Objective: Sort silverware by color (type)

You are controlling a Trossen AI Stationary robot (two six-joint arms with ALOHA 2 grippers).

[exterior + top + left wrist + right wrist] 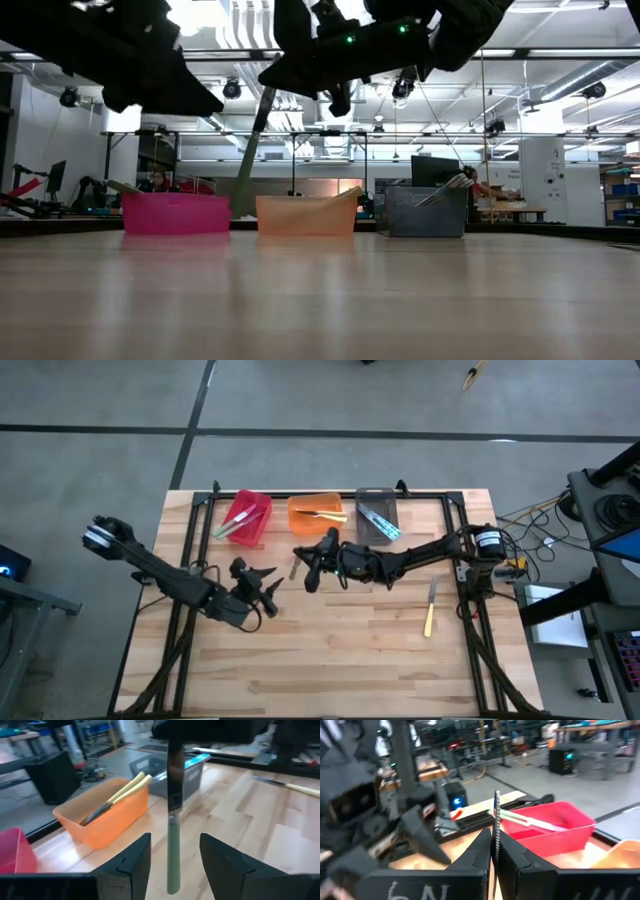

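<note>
Two grippers meet over the middle of the table, just in front of the bins. The right gripper (pixel 494 855) pinches its fingers tight on the metal blade of a green-handled knife (pixel 173 845), holding it near vertical — blade up in the grip, green handle hanging down, clear of the wood. In the low view it tilts slightly. The left gripper (pixel 175 857) sits level with that handle, fingers part open on either side and not touching it.

Along the far edge stand three bins in a row, just apart: a red bin (pixel 248 517) with green-handled pieces lying lengthwise, an orange bin (pixel 317 513) with yellow-handled pieces leaning on its rim, and a grey bin (pixel 377 517) with blue-handled pieces propped on its wall.

One yellow-handled knife (pixel 430 607) lies flat near the table's right side, well apart from the arms, long axis running front to back, blade toward the bins. The near half of the wooden table (pixel 350 660) is open board — plenty of room there.
</note>
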